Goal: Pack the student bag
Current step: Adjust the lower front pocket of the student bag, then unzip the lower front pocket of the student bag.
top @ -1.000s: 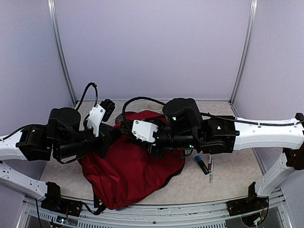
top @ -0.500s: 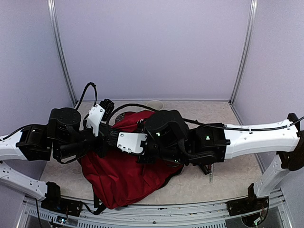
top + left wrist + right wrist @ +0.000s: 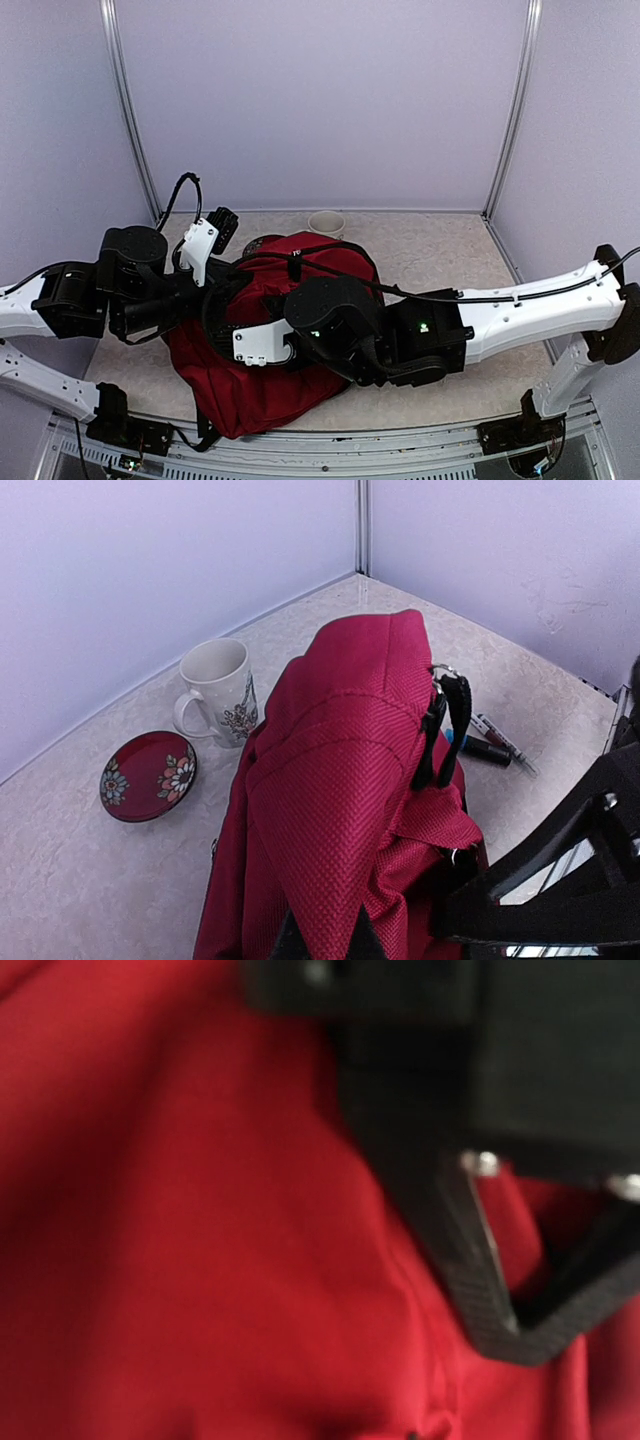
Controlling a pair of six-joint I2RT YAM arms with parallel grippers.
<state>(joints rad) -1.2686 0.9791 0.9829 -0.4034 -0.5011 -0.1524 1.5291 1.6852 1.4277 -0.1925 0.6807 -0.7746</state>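
The student bag (image 3: 262, 392) is a large dark-red backpack lying in the middle of the table. In the left wrist view it fills the centre as the student bag (image 3: 340, 780), with a black strap and buckle at its top. My left gripper (image 3: 320, 946) is shut on a raised fold of its red fabric, and from above it sits at the bag's upper left edge (image 3: 226, 290). My right gripper (image 3: 224, 334) reaches low across the bag from the right. The right wrist view shows only blurred red cloth (image 3: 200, 1240) and a black part (image 3: 480, 1160), so its jaws are unreadable.
A white mug (image 3: 218, 690) with a flower print and a red flowered saucer (image 3: 148, 776) stand at the back near the wall; the mug (image 3: 326, 222) also shows from above. Pens (image 3: 492, 746) lie to the bag's right. The right arm (image 3: 440, 330) spans the table's right half.
The right arm has turned and shifted slightly down and to the left over the bag, uncovering the mug and hiding the pens from above. The left gripper kept its hold.
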